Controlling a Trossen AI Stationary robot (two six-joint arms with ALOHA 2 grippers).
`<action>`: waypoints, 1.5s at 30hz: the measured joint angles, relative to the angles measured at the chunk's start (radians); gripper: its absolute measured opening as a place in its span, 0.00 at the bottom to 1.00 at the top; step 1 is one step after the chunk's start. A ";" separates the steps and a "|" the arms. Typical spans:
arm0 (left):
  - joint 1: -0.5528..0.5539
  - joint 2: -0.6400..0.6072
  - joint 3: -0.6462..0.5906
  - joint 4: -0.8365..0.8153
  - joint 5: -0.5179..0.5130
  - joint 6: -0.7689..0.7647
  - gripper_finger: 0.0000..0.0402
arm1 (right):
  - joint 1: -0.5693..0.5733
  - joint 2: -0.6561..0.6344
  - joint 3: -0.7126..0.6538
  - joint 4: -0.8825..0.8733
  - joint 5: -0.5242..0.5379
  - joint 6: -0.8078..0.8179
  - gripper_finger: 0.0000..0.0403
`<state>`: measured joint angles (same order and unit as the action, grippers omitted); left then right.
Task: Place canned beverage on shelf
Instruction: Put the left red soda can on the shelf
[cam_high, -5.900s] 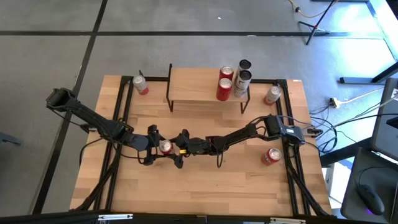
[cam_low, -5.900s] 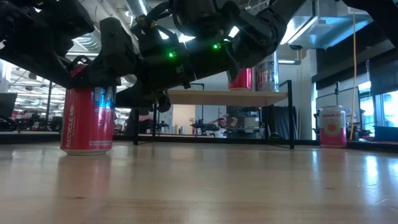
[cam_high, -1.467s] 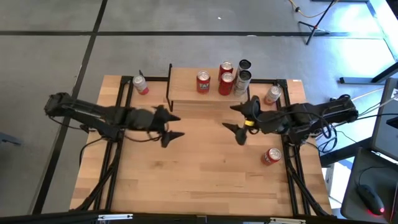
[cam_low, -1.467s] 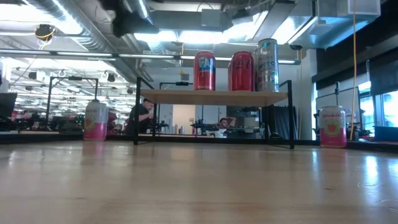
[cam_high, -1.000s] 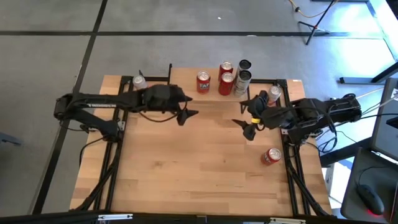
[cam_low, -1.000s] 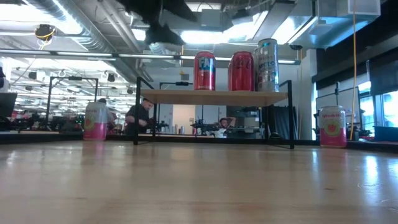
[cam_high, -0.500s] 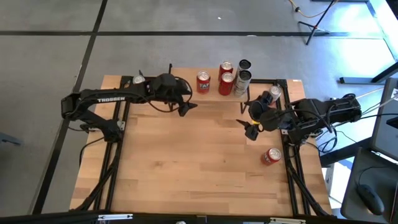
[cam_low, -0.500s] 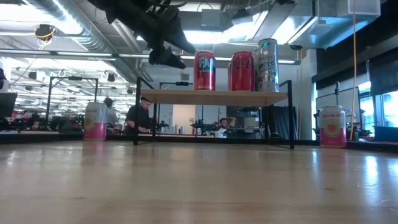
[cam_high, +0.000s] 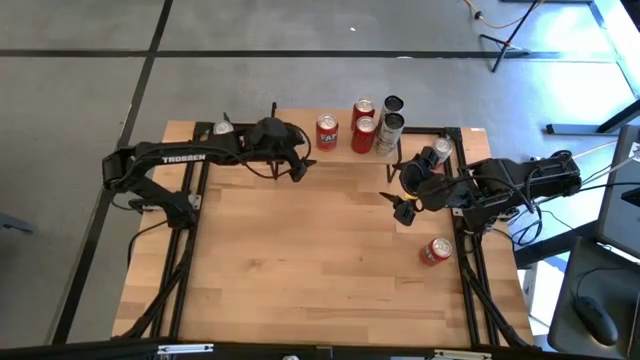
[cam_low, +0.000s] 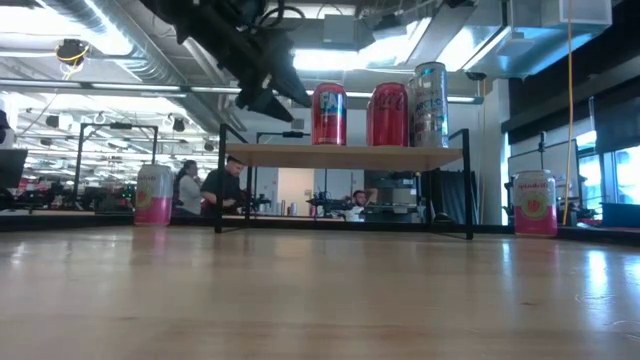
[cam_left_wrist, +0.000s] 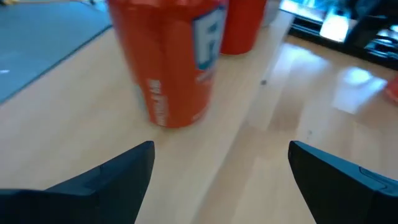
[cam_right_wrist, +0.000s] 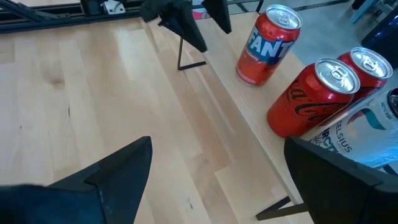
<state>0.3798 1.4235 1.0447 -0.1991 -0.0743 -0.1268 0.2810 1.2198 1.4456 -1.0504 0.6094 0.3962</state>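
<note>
We see the wide pale wooden bench (cam_high: 320, 270) first, and at its twelve o'clock edge the low shelf with a light wooden top on thin black legs (cam_low: 345, 153). On that top stand five cans: the orange soda can (cam_high: 326, 132) nearest the shelf's nine o'clock end, then two red cola cans (cam_right_wrist: 309, 98) and two tall silver-and-black cans (cam_high: 390, 124) toward three o'clock.

The left tool (cam_high: 298, 168) hangs at the shelf's nine o'clock end, fingers spread wide and empty, just apart from the orange can, which stands upright on its own. The right tool (cam_high: 400, 205) waits at three o'clock, also wide and empty.

We judge the placing nearly done; the careful part now is closing the left tool and nudging the can toward the others.

Loose pink cans (cam_low: 154, 194) and a red one (cam_high: 435, 251) sit off the shelf.
</note>
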 joint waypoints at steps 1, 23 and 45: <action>0.000 0.006 0.000 0.013 -0.017 0.000 0.89 | 0.000 0.000 0.000 0.000 0.000 0.000 0.87; 0.054 0.026 0.000 0.122 -0.032 0.030 0.48 | 0.000 0.000 0.000 0.001 -0.019 0.044 0.87; 0.083 0.187 0.000 0.418 -0.025 0.091 0.35 | 0.000 0.000 0.000 0.000 -0.019 0.044 0.87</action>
<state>0.4625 1.6105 1.0451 0.2186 -0.0994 -0.0354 0.2810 1.2198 1.4456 -1.0500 0.5907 0.4404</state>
